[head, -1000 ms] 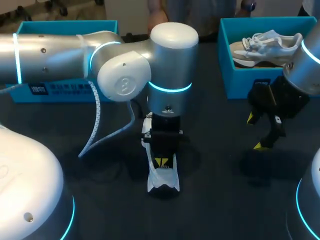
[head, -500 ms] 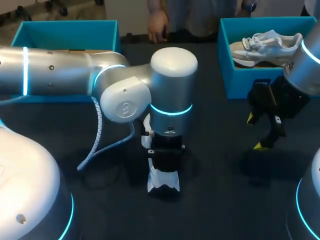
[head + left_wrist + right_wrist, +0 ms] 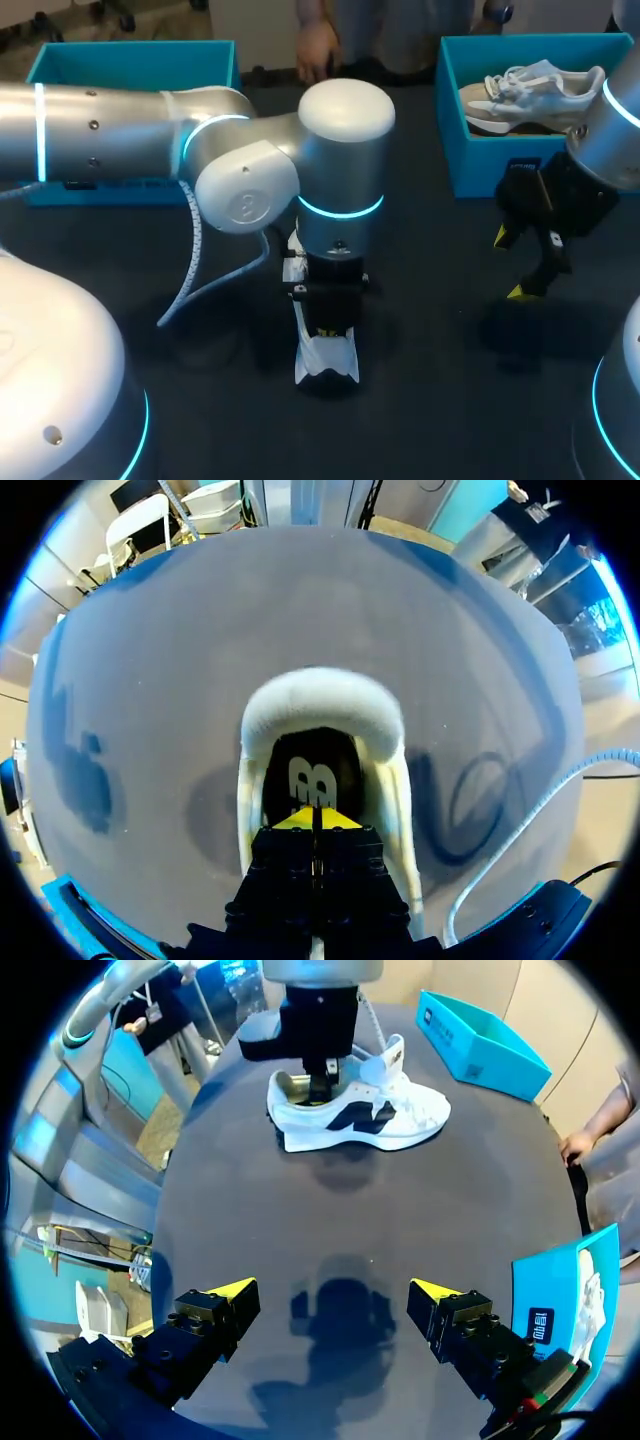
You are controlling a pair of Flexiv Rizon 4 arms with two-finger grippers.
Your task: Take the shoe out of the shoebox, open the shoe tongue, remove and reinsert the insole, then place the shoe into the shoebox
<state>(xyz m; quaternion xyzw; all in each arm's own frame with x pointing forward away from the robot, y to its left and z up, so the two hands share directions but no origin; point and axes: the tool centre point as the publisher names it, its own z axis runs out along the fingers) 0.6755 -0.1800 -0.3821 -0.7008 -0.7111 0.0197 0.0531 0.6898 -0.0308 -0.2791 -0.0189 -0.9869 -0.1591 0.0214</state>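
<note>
**Left gripper closed inside the sneaker's opening; right gripper wide open over the table**

The white sneaker (image 3: 326, 362) is set upright on its sole at the middle of the dark table (image 3: 430, 395), outside both boxes. Its dark insole (image 3: 310, 770) is seen through the heel opening. The left gripper (image 3: 313, 818) is lowered into that opening from above, with its yellow tips pressed together just over the insole. Whether an edge of the insole is pinched between them cannot be told. The right gripper (image 3: 333, 1290) is held above bare table, well apart from the sneaker, its fingers spread wide with nothing between them. Near it, the right shoebox (image 3: 500, 165) is placed at the table's far right corner, and a second sneaker (image 3: 530, 88) is laid inside it. The left shoebox (image 3: 130, 62) is placed at the far left corner.
</note>
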